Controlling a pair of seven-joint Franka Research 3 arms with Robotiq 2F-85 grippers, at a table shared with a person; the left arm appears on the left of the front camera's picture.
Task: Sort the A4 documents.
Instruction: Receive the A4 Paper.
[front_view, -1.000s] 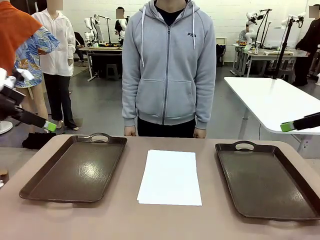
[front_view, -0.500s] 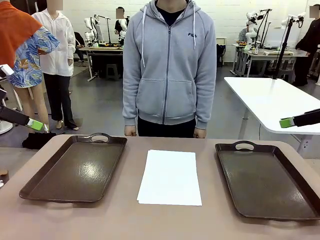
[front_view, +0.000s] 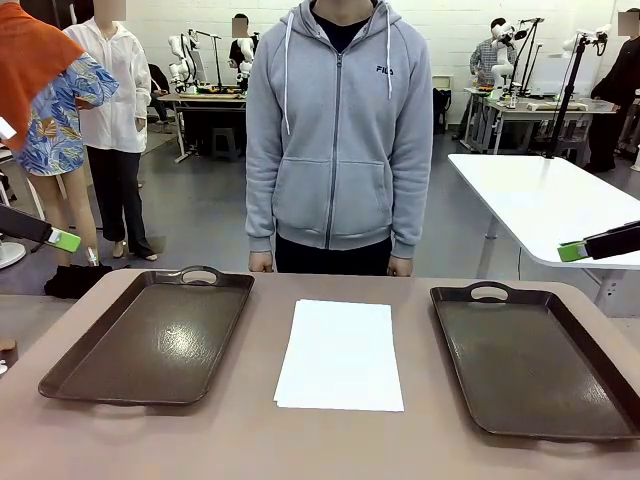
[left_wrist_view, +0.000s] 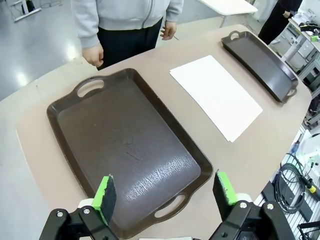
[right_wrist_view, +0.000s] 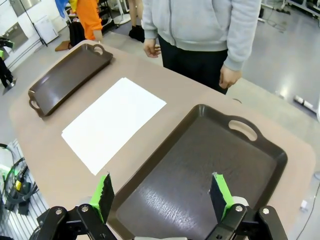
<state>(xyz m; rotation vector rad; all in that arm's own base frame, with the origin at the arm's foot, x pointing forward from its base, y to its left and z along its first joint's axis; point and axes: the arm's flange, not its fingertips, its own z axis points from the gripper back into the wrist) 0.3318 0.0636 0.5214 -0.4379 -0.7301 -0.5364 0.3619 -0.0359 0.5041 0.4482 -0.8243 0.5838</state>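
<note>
A: What is the room like?
B: Big. The far wall (front_view: 450, 30) is white. The floor (front_view: 200, 200) is grey and smooth, and it shines where the light falls on it.
A: What stands in it?
B: A brown table (front_view: 300, 445) close by, and a white table (front_view: 540, 200) behind it on the right. Far back there are work tables (front_view: 205, 97), with a thin black pole (front_view: 568, 90) by the right one.
A: Anything low down?
B: Black cables (left_wrist_view: 287, 175), beside the brown table.
</note>
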